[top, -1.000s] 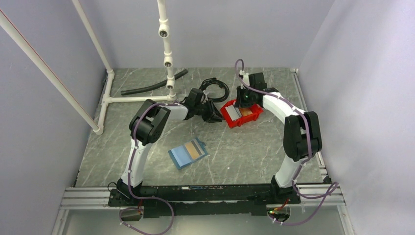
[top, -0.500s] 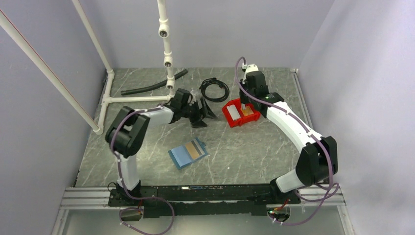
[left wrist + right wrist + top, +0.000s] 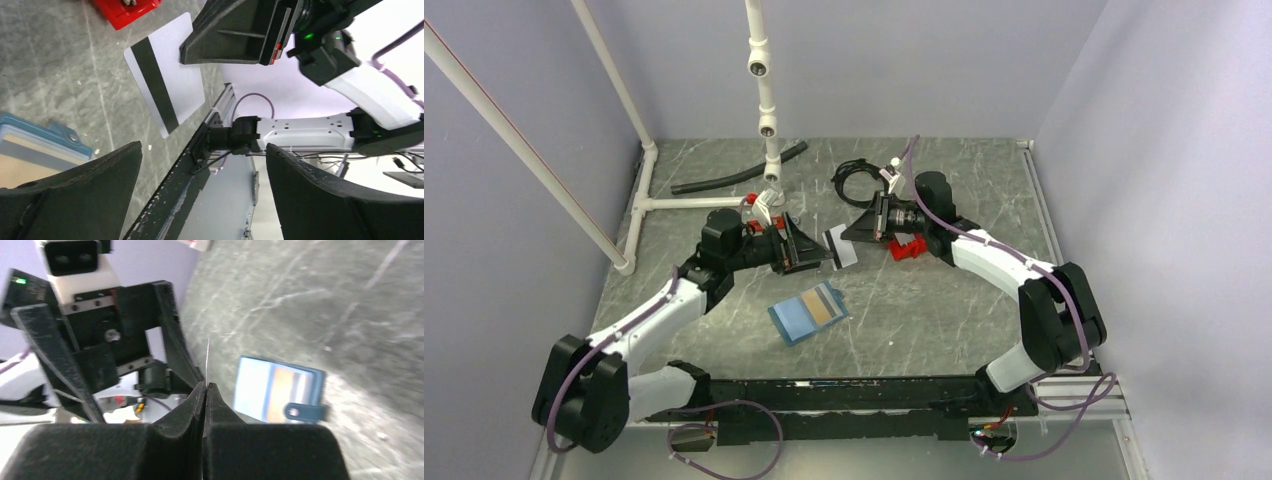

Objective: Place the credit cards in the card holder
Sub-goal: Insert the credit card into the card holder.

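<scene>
The white card (image 3: 167,75), with a black stripe down one long side, is up off the table (image 3: 924,320), pinched at one corner by the right gripper (image 3: 205,386). From the right wrist the card shows edge-on as a thin pale line rising from between the two pads, which are pressed together on it with no gap to be seen. From overhead the card hangs at about 1 o'clock from the card holder (image 3: 796,320), apart from it, with the right gripper at the card's 2 o'clock side.

The left gripper (image 3: 809,247) faces the card from its 9 o'clock side, just beside it. Its fingers (image 3: 75,195) are spread wide and hold nothing; in the left wrist view the card sits beyond the gap between them, and no contact with it shows.

The card holder lies flat on the table near the middle, skewed to the table edges, at about 5 o'clock from the left gripper. A tan-orange card (image 3: 824,305) shows as a band on its face beside a grey band; whether it is tucked in or only lying on top cannot be told.

The red bin (image 3: 908,246) sits at 3 o'clock of the white card, partly hidden under the right arm. Farther back, at 12 o'clock, lie a coiled black cable (image 3: 860,182) and a black hose (image 3: 724,178), with a white pipe frame (image 3: 694,202) at 10 o'clock.
</scene>
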Controlling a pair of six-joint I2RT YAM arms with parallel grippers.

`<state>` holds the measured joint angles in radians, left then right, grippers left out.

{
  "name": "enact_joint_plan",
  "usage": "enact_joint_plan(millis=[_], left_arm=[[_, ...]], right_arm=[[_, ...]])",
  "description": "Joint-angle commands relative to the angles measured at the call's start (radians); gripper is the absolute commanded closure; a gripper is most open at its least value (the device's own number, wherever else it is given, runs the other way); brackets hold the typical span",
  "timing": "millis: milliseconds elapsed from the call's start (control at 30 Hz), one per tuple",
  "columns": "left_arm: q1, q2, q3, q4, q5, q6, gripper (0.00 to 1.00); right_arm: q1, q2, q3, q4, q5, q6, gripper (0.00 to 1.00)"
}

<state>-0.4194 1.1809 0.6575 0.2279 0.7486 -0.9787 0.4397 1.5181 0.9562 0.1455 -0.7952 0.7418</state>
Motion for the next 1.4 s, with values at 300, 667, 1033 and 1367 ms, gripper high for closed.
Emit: enact_joint_plan(millis=[300,667,1033,1367], left_arm=[[0.001,-0.192,-0.093,0.071,-0.054,-0.122,0.27],[0.001,-0.252,-0.141,-0.024,-0.111,-0.139,0.94],[0.01,-0.14,-0.159,-0.451,-0.051,0.007,1.0],[0.01,-0.057,-0.227,-0.413,-0.051,-0.005,1.0]], right_arm=[[0.087,0.018,-0.046,0.525,-0.143,0.382,1.0],[0.114,0.024,-0.05,0.346,-0.115,0.216,0.88],[0.263,0.2,0.045,-0.15,0.034,-0.303,0.79],[0.306,0.348,0.049,-0.137,0.119,-0.334,1.0]])
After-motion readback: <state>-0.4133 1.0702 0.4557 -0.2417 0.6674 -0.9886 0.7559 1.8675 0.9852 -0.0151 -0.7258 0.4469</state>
